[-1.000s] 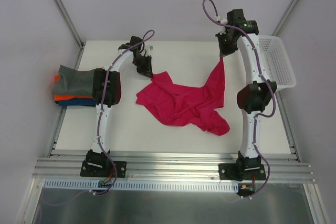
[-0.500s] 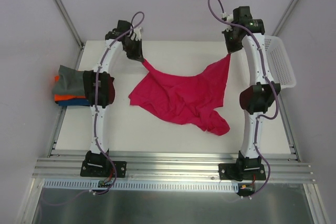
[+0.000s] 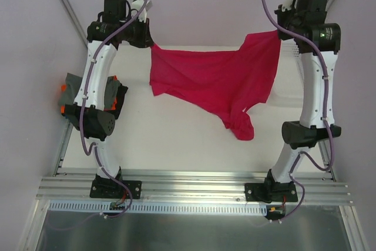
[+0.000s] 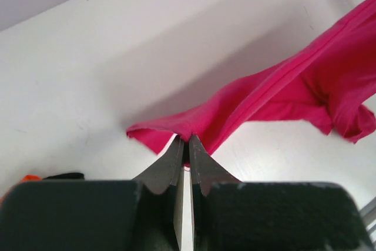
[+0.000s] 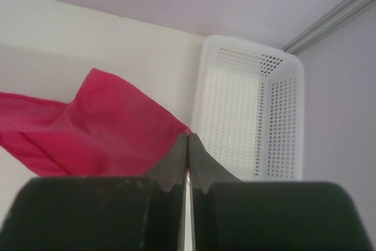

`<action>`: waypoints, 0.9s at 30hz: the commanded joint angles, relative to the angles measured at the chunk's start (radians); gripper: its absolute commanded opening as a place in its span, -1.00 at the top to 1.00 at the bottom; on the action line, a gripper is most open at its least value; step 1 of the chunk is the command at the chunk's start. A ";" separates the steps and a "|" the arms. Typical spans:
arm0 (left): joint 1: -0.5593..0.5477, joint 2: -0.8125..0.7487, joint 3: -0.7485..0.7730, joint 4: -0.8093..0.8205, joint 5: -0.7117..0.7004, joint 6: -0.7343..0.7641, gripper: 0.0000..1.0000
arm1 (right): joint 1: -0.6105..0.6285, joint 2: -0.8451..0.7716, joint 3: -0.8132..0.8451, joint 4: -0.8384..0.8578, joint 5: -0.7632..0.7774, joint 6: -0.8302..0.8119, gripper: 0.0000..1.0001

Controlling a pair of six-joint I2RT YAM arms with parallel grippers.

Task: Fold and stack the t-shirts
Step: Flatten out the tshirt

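Clamped tight on opposite corners of the red t-shirt [image 3: 214, 80] with left gripper [image 4: 184, 139] and right gripper [image 5: 187, 136]. Soft, light, sagging; likely best gripped at corners, pulled taut.

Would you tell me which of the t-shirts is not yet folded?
The magenta t-shirt, held spread between the left tool and right tool; the others lie folded in a pile at the left.

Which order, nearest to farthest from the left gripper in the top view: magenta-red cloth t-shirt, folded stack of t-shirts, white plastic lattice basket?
1. Magenta-red cloth t-shirt: corner pinched by the fingers of the left gripper.
2. Folded stack of t-shirts: far left.
3. White plastic lattice basket: far right, partly hidden.
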 commanded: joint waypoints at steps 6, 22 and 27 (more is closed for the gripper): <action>-0.022 -0.255 -0.113 -0.043 -0.121 0.117 1.00 | 0.004 -0.224 -0.106 0.093 -0.131 0.151 0.99; -0.005 -0.665 -0.190 -0.052 -0.210 0.150 1.00 | -0.007 -0.866 -0.623 0.172 -0.288 0.228 0.99; 0.004 -0.667 -0.149 0.011 -0.273 0.162 1.00 | -0.009 -0.892 -0.615 0.220 -0.128 0.144 0.99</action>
